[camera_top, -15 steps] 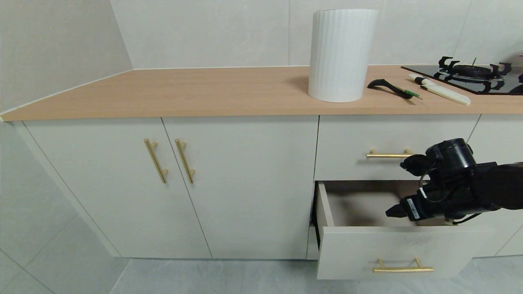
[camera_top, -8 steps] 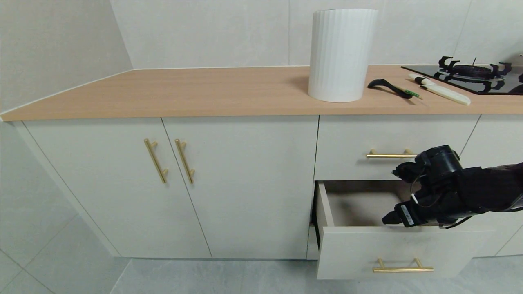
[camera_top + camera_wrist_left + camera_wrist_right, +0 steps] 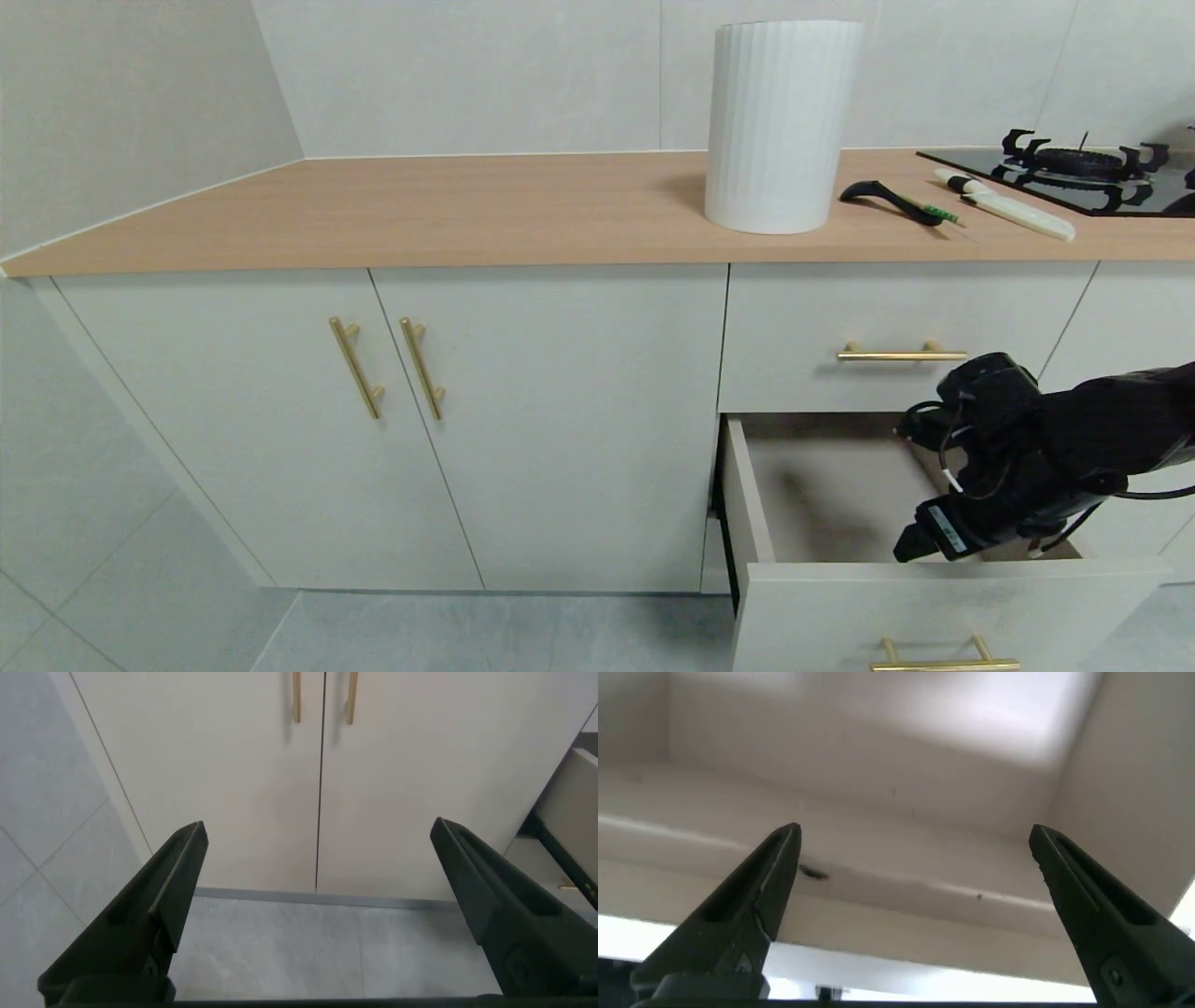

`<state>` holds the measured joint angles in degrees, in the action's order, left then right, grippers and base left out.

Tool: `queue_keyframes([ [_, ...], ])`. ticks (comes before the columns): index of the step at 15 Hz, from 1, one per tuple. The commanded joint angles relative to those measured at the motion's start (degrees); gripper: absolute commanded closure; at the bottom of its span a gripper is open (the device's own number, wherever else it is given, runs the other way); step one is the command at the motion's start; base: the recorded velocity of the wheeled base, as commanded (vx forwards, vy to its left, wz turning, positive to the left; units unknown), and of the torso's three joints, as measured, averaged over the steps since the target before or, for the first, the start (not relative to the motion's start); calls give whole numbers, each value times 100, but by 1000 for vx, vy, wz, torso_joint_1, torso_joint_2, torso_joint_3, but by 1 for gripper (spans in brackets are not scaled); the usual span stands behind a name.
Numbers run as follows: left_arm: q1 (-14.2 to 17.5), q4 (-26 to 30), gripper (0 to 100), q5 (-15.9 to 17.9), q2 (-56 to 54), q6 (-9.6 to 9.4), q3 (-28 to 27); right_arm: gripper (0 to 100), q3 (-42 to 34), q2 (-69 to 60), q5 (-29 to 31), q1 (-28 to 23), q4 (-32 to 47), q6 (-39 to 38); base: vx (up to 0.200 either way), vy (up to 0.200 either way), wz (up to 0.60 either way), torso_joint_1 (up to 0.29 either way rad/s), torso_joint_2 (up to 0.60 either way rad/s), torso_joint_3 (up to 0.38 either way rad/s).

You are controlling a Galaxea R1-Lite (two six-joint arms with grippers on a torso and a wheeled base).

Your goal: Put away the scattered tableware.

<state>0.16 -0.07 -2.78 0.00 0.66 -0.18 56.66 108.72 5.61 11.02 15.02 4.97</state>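
On the wooden countertop lie a black-handled utensil [image 3: 892,201] and a white knife [image 3: 1006,210], to the right of a tall white ribbed container [image 3: 775,126]. Below them the lower drawer [image 3: 934,602] stands pulled out, and its inside [image 3: 878,784] looks bare. My right gripper [image 3: 910,546] reaches into the drawer just behind the front panel; in the right wrist view the gripper [image 3: 915,849] is open with nothing between its fingers. My left gripper [image 3: 318,835] is open too, held low in front of the cabinet doors [image 3: 322,765].
A gas hob [image 3: 1074,168] sits at the countertop's far right. The upper drawer [image 3: 901,322] is closed, with a gold handle [image 3: 901,354]. Two cabinet doors with gold handles [image 3: 387,367] are to the left. Grey tiled floor [image 3: 467,635] lies below.
The lower drawer has slid farther out toward me. My right gripper came down and back with its front panel.
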Motion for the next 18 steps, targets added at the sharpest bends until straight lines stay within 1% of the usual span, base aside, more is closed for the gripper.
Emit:
queue_keyframes([
  [1, 2, -1, 0, -3, 0, 4, 1, 0, 47, -87, 2, 32, 168, 127, 0, 0, 0, 0, 0, 0],
  [3, 2, -1, 0, -3, 0, 4, 1, 0, 38, -131, 81, 111, 555, 223, 0, 0, 0, 0, 0, 0],
  [4, 2, -1, 0, -3, 0, 4, 1, 0, 38, -131, 107, 137, 625, 232, 0, 0, 0, 0, 0, 0],
  [5, 2, -1, 0, -3, 0, 4, 1, 0, 29, -131, 345, 216, 1029, 373, 0, 0, 0, 0, 0, 0],
  [6, 2, -1, 0, -3, 0, 4, 1, 0, 29, -131, 468, 278, 1275, 408, 0, 0, 0, 0, 0, 0],
  [8, 2, -1, 0, -3, 0, 4, 1, 0, 38, -131, 573, 366, 1697, 478, 0, 0, 0, 0, 0, 0],
  [11, 2, -1, 0, -3, 0, 4, 1, 0, 29, -26, 714, 638, 2251, 513, 0, 0, 0, 0, 0, 0],
  [13, 2, -1, 0, -3, 0, 4, 1, 0, 20, 53, 758, 752, 2348, 513, 0, 0, 0, 0, 0, 0],
  [16, 2, -1, 0, -3, 0, 4, 1, 0, 135, -17, 775, 752, 2330, 478, 0, 0, 0, 0, 0, 0],
  [18, 2, -1, 0, -3, 0, 4, 1, 0, 328, -500, 722, 752, 2339, 434, 0, 0, 0, 0, 0, 0],
])
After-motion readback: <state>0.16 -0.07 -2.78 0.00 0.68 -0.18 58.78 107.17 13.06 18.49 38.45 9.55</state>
